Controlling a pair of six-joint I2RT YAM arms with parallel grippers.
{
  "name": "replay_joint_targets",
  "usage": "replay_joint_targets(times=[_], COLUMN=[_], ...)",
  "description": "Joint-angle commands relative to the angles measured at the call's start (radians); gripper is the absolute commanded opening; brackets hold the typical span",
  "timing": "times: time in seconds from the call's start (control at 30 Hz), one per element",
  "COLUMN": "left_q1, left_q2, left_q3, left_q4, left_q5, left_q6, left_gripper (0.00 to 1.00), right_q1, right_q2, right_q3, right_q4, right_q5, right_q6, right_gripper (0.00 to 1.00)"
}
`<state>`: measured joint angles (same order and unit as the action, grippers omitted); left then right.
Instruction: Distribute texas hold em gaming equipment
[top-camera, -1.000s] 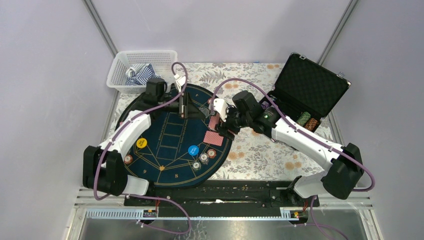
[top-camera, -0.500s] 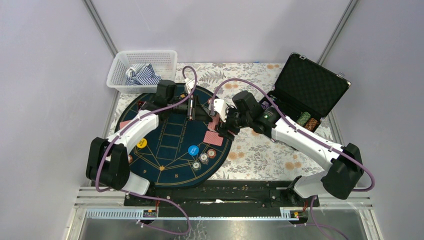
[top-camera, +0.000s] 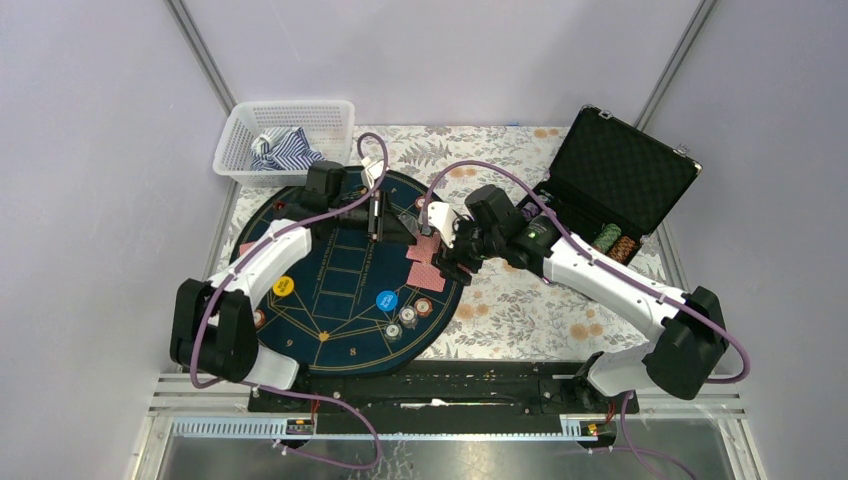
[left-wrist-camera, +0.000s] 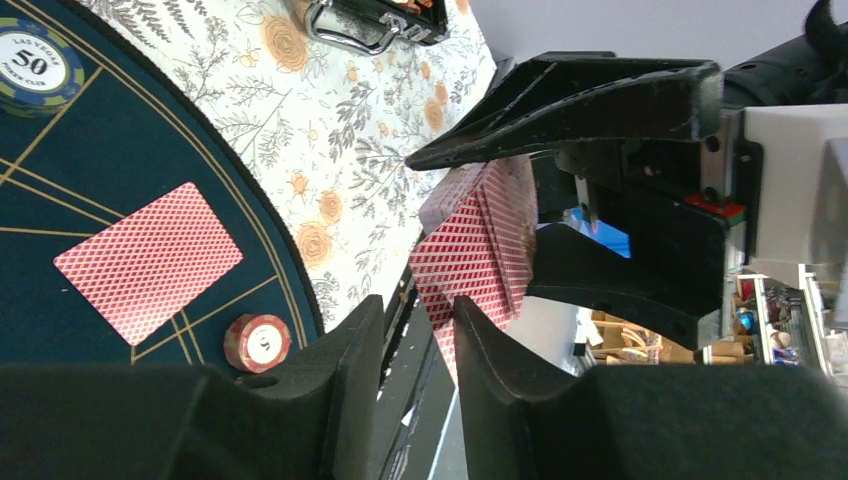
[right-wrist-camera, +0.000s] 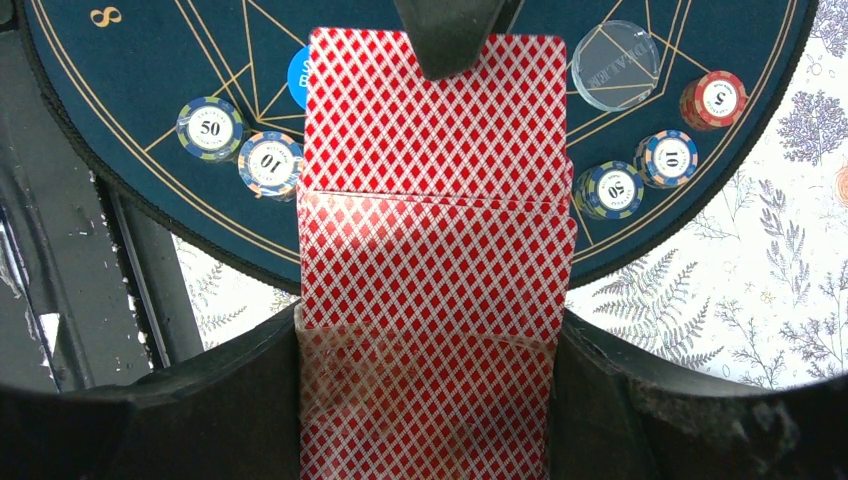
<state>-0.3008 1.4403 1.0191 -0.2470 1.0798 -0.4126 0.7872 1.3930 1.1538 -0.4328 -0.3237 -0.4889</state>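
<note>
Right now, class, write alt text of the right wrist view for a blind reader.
Red-backed cards fill the frame, held by the right gripper; the left gripper meets the top card's far edge. Behind: poker chips, clear disc, blue mat.

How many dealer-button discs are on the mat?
3: yellow round disc on the dark blue mat's left, blue disc right of centre, clear disc beside a red round chip. Red-backed cards may hide more.

Top camera overhead, far; both wrist cameras close, sharing red-backed cards (right-wrist-camera: 435, 250).
</note>
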Motion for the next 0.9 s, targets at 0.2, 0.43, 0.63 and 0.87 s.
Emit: replay_joint_targets(times=[0.2,0.43,0.63,0.87], left_q1=[-0.009,-0.024,-0.022,0.035], left_q2=[-0.073,-0.041,-0.036,-0.073], left_q3=[0.004,0.005,0.016,-0.019], left_q4=[0.125,0.085,0.006,-0.008], left_q5=[0.06,0.036,0.008,-0.005], left_q6=[-0.062,-0.034,0.029,0.037], left_gripper=[0.55,0.44,0.32,0.11], right_q1=[-0.003,-0.003,-0.002,-0.002], right_q2=[-0.036,-0.036,-0.042,-0.061], right_q3=[0.029,0.042,0.033,0.017], right_q4=[0.067,0.075,0.076,0.078], right_q5=[-0.022,-0.011,0.0,0.022], right_q6=[-0.004,0.002,0.003,-0.003], right_gripper=[0.17,0.17,0.17,0.17])
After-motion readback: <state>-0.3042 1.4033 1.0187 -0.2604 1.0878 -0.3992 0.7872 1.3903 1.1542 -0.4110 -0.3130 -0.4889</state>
